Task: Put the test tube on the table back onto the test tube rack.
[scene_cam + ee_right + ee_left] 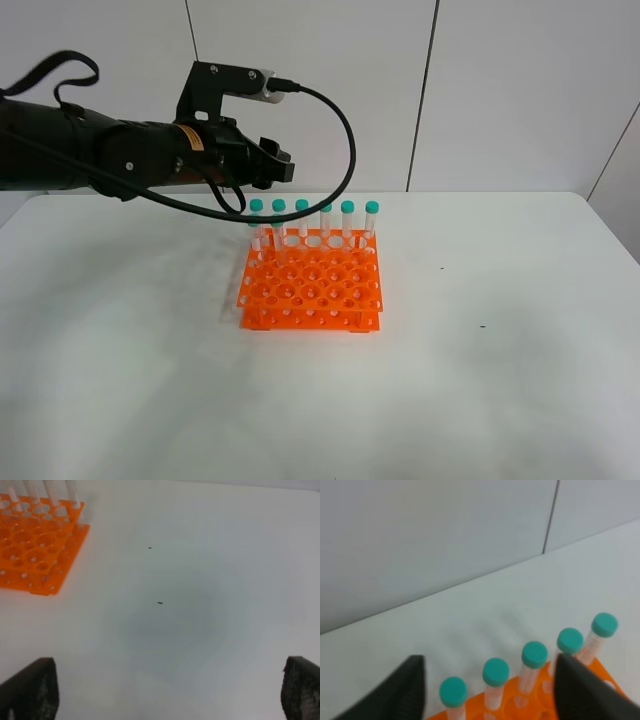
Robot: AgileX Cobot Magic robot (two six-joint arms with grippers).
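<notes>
The orange test tube rack (310,290) stands on the white table (500,350), with several teal-capped test tubes (301,225) upright in its back row. My left gripper (275,160) hovers just above the left end of that row. In the left wrist view this gripper (489,661) is open, its dark fingers (410,690) apart on either side of the tube caps (496,672) and touching none. No tube lies on the table in any view. My right gripper (165,680) is open over bare table, well to the right of the rack (35,550).
A grey panelled wall (500,90) rises behind the table's far edge. A black cable (340,150) loops from the left arm above the tubes. Two small dark specks (159,602) mark the tabletop right of the rack.
</notes>
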